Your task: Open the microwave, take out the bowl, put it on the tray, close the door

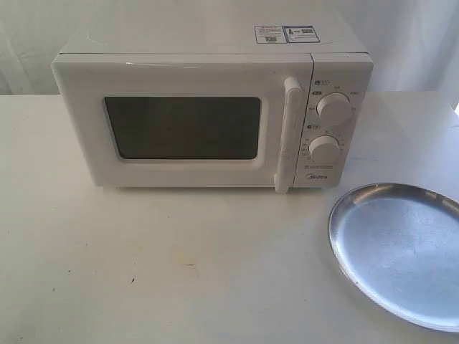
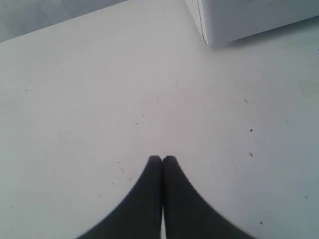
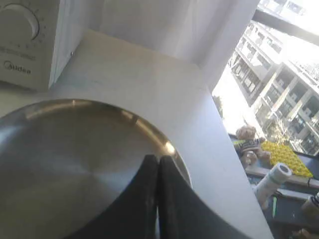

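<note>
The white Midea microwave [image 1: 208,115] stands at the back of the table with its door [image 1: 183,129] closed, its vertical bar handle [image 1: 289,135] beside two round dials. The bowl is hidden. The silver tray [image 1: 401,251] lies at the front right, with nothing on it. Neither arm shows in the exterior view. My left gripper [image 2: 162,159] is shut over bare tabletop, a corner of the microwave [image 2: 234,20] far ahead of it. My right gripper [image 3: 158,159] is shut above the tray [image 3: 65,159], with the microwave's dial panel [image 3: 25,40] beyond.
The white table [image 1: 179,265] reaches from the microwave to the front edge. Its right edge runs just past the tray, with a window, a teddy bear [image 3: 247,142] and a yellow mat [image 3: 286,157] below and beyond it.
</note>
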You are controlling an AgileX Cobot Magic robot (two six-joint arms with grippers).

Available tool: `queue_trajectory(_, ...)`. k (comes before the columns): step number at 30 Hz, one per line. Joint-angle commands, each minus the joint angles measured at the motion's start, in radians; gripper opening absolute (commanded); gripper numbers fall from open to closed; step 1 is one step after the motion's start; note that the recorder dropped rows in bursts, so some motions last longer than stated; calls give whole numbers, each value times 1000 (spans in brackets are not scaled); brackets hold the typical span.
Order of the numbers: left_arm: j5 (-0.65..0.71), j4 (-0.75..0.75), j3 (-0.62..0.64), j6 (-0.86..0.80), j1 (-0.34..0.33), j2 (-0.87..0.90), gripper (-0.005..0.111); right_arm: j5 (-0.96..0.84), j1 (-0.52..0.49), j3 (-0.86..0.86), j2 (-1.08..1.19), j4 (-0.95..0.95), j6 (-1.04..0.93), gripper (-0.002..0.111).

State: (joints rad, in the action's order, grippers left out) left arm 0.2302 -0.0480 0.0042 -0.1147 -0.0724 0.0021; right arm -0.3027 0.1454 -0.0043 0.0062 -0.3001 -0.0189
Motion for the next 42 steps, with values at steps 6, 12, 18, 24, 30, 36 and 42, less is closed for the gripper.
queue_trajectory(6, 1, 3, -4, 6, 4, -2, 0, 536, -4, 4, -6, 230, 460, 0)
queue_trajectory(12, 1, 3, -4, 6, 4, -2, 0, 1203, -6, -37, 24, 265, 508, 0)
queue_trajectory(18, 1, 3, -4, 6, 4, -2, 0, 1014, -6, -414, 302, 256, 444, 0)
queue_trajectory(24, 1, 3, -4, 6, 4, -2, 0, 755, -6, -648, 712, -372, 917, 0)
queue_trajectory(30, 1, 3, -4, 6, 4, -2, 0, 1112, -6, -651, 1172, -1093, 1057, 0)
queue_trajectory(36, 1, 3, -4, 6, 4, -2, 0, 1212, -6, -660, 1479, -1214, 869, 0)
queue_trajectory(42, 1, 3, -4, 6, 4, -2, 0, 1230, -6, -663, 1646, -1106, 482, 0)
